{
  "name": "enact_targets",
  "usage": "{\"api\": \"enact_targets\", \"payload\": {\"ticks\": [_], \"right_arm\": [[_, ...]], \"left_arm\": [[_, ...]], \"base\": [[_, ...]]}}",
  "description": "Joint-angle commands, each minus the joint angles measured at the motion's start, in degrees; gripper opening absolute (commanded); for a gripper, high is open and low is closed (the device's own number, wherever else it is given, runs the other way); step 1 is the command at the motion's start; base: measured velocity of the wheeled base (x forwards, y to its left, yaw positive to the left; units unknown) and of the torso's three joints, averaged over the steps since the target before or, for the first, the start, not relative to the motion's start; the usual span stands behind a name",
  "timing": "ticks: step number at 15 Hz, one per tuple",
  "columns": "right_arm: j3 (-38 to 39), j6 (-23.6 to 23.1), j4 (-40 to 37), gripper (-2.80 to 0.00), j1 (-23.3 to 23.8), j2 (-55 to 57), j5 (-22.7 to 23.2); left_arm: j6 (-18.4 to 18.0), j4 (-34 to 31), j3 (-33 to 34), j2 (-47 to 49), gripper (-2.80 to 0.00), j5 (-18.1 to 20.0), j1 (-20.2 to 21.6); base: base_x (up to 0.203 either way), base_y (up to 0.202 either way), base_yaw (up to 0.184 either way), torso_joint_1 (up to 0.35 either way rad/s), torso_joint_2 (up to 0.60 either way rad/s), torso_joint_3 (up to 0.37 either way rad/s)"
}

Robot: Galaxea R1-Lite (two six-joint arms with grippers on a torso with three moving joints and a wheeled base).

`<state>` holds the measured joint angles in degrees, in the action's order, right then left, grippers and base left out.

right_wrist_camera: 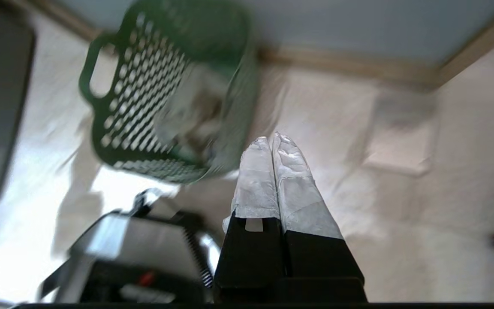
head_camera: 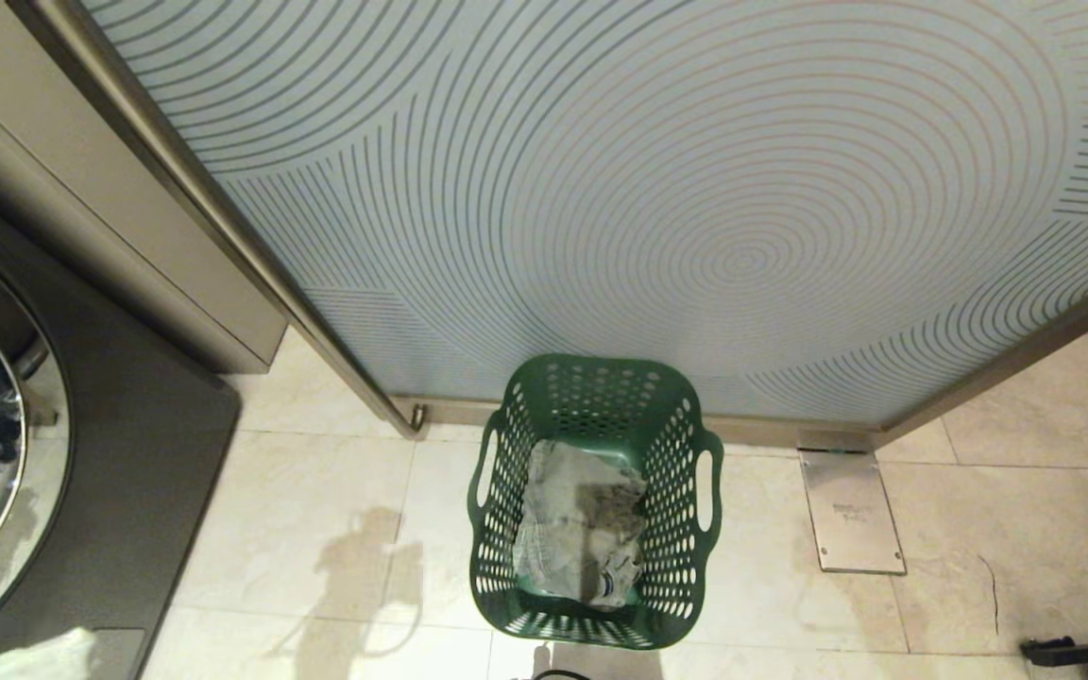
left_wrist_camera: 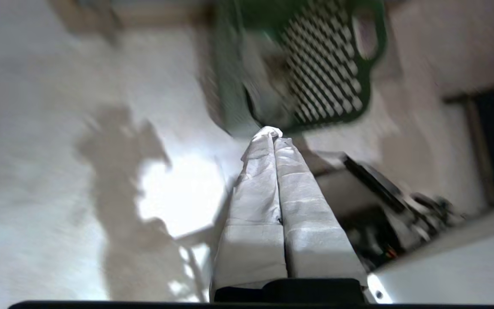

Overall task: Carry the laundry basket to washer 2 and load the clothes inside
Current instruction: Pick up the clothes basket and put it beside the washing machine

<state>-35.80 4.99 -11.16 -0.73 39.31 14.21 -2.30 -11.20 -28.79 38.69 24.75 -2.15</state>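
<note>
The laundry basket (head_camera: 594,501) is parked on the pale tiled floor (head_camera: 317,529), its far rim pretty much up against the base of a frosted panel (head_camera: 657,189) patterned with concentric lines. The clothes (head_camera: 580,522) are seen crumpled in the bottom of it, well below the rim, a light grey-beige bundle. Both oval handle cut-outs are left uncovered, one on each long side, and bare tile is seen on either side of the basket and in front of it. A metal floor plate (head_camera: 851,515) is set into the tiles just to the right, apart from the basket. Off at the left edge, a dark grey washer (head_camera: 91,453) with a chrome-rimmed round door is cut off by the frame, so its label can't be read. The left gripper (left_wrist_camera: 272,134) is seen from its wrist camera hanging above the floor well to the left of the basket, fingers pressed together, nothing held. Same deal with the right gripper (right_wrist_camera: 271,139): fingers together, empty, held over tile just beside the basket.
</note>
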Motion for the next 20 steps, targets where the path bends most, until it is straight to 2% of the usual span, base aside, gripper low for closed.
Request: {"api": "enact_targets", "payload": {"ticks": [1,2,3,5,7,8,9,10,12,14,17,20], "right_arm": [[0.0,2.0,6.5,-2.8,-2.1,20.4,1.0],[1.2,3.2,12.2,-2.8,-3.0,25.8,0.6],[2.6,4.1,18.8,-2.8,-3.7,31.0,0.2],[4.0,5.2,28.7,-2.8,-4.6,40.6,-0.6],[3.3,6.0,35.0,-2.8,-5.1,49.4,-1.1],[2.9,6.6,37.4,-2.8,-5.2,52.7,-1.2],[2.9,7.1,40.5,-2.8,-5.3,55.2,-1.2],[3.2,7.6,43.9,0.0,-5.4,56.9,-1.2],[2.7,10.0,46.7,0.0,-6.7,60.4,-1.2],[2.1,14.4,48.7,0.0,-9.0,63.7,-1.2],[1.8,16.4,52.4,0.0,-11.0,67.0,-1.4],[1.0,16.4,53.0,0.0,-11.2,69.6,-1.9]], "left_arm": [[0.1,5.5,2.3,20.6,-2.8,1.8,-2.3],[0.3,10.0,3.1,26.5,-2.8,1.0,-5.3],[1.2,14.3,3.6,31.8,-2.8,-2.2,-10.8],[3.8,22.4,3.3,40.8,-2.8,-11.6,-21.5],[5.7,30.3,1.8,49.3,-2.8,-19.5,-27.8],[6.5,33.0,1.0,52.8,0.0,-23.1,-30.5],[7.9,36.3,0.3,56.0,0.0,-27.4,-33.2],[9.5,40.4,-0.2,58.5,0.0,-30.8,-35.3],[11.5,45.0,-0.7,62.2,0.0,-33.3,-37.8],[14.0,45.8,-0.8,63.3,0.0,-34.8,-39.8],[15.2,46.1,-1.4,63.3,0.0,-40.9,-40.9],[15.4,50.4,-0.5,63.8,0.0,-41.3,-42.1]], "base": [[0.0,0.0,0.0,0.0,0.0,0.0],[0.0,0.0,0.0,0.0,0.0,0.0],[0.0,0.0,0.0,0.0,0.0,0.0],[0.0,0.0,0.0,0.0,0.0,0.0],[0.0,0.0,0.0,0.0,0.0,0.0],[0.0,0.0,0.0,0.0,0.0,0.0],[0.0,0.0,0.0,0.0,0.0,0.0],[0.0,0.0,0.0,0.0,0.0,0.0],[0.0,0.0,0.0,0.0,0.0,0.0],[0.0,0.0,0.0,0.0,0.0,0.0],[0.0,0.0,0.0,0.0,0.0,0.0],[0.0,0.0,0.0,0.0,0.0,0.0]]}}
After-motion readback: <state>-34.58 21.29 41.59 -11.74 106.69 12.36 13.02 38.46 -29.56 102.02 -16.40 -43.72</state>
